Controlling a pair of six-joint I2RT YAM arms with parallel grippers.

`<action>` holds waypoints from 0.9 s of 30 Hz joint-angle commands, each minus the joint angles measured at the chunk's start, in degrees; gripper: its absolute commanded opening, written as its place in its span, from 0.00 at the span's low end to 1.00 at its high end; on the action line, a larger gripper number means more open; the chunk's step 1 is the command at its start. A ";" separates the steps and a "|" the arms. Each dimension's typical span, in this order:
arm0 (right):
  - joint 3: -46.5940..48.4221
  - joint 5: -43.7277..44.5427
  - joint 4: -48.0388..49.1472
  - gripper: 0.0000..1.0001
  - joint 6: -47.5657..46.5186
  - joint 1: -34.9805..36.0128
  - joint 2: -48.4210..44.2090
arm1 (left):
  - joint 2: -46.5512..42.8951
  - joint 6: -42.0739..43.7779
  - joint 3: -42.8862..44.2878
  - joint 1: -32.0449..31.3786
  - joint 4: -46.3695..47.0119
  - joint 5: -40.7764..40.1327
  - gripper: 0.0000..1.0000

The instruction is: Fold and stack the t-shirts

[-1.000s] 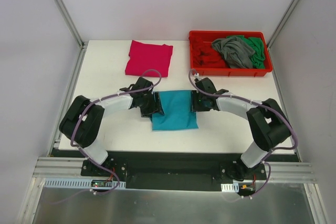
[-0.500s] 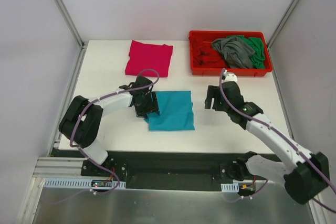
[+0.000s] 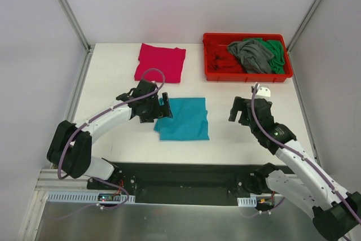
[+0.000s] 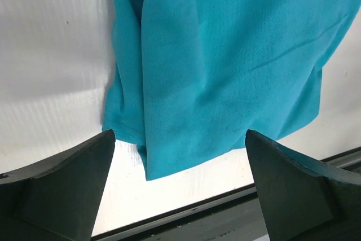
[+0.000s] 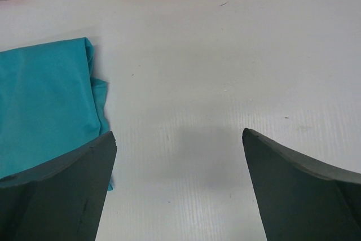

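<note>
A folded teal-blue t-shirt (image 3: 183, 118) lies in the middle of the white table (image 3: 113, 83); it also fills the left wrist view (image 4: 225, 66) and shows at the left of the right wrist view (image 5: 45, 105). A folded magenta-pink t-shirt (image 3: 160, 62) lies at the back left. My left gripper (image 3: 160, 109) hovers open at the teal shirt's left edge, holding nothing (image 4: 179, 139). My right gripper (image 3: 240, 110) is open over bare table to the right of that shirt, apart from it (image 5: 177, 139).
A red plastic tray (image 3: 214, 73) at the back right holds crumpled grey (image 3: 251, 55) and green (image 3: 276, 55) shirts and something red (image 3: 220, 57). The table's near edge and black rail (image 3: 186, 170) run just below the teal shirt.
Both grippers have let go of the teal shirt and opened wide. The right arm has swung away to the right and lifted; the left has backed off slightly left. The shirt now lies folded.
</note>
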 commanded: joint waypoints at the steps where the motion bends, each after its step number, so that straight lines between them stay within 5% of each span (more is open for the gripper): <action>1: -1.71 5.62 -1.16 0.96 2.17 -0.22 -4.87 | 0.34 2.35 2.17 1.56 -1.96 -3.52 0.99; 8: -3.56 6.50 -0.20 0.96 1.65 -0.31 -9.54 | 10.80 4.47 7.79 2.71 -2.40 -0.90 0.97; 16: -3.91 7.99 -0.28 0.96 1.38 -0.22 -9.54 | 18.46 3.94 8.15 1.66 -2.32 2.45 0.68; 27: -4.53 11.95 -1.51 0.96 2.17 -0.31 -11.38 | 24.34 2.45 10.25 -3.17 -4.16 -6.94 0.36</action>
